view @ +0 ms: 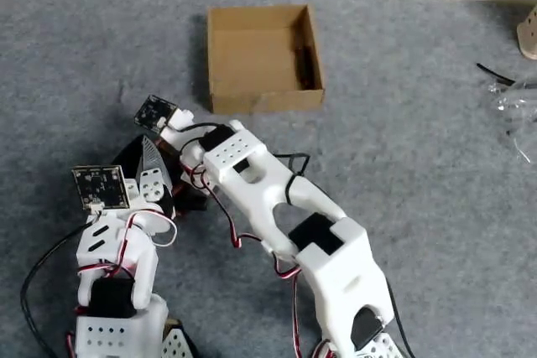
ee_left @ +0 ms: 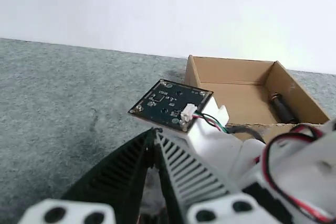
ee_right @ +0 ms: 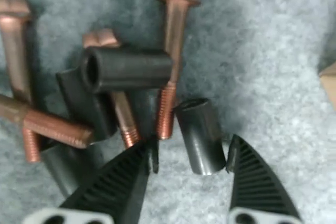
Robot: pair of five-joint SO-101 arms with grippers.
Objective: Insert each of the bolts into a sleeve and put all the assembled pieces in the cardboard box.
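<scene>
Where the high view looks down on the grey table (view: 436, 232), the cardboard box (view: 252, 60) stands at the far middle with a dark piece (view: 309, 64) lying along one inner wall. The left arm (view: 117, 257) and right arm (view: 285, 207) come together just short of the box's near wall. In the left wrist view, the left claw (ee_left: 155, 136) has its two ribbed fingers drawn together at the tips, and I cannot tell whether anything is nipped between them. A camera board (ee_left: 170, 103) sits just past those tips, with the box farther off. In the right wrist view, the right claw (ee_right: 193, 148) stands spread apart, and a dark sleeve (ee_right: 199, 135) lies on the table between its fingers, close against one and apart from the other. Just beyond the tips is a heap of copper bolts (ee_right: 176, 51), with a crosswise sleeve (ee_right: 128, 69) resting on top of them.
</scene>
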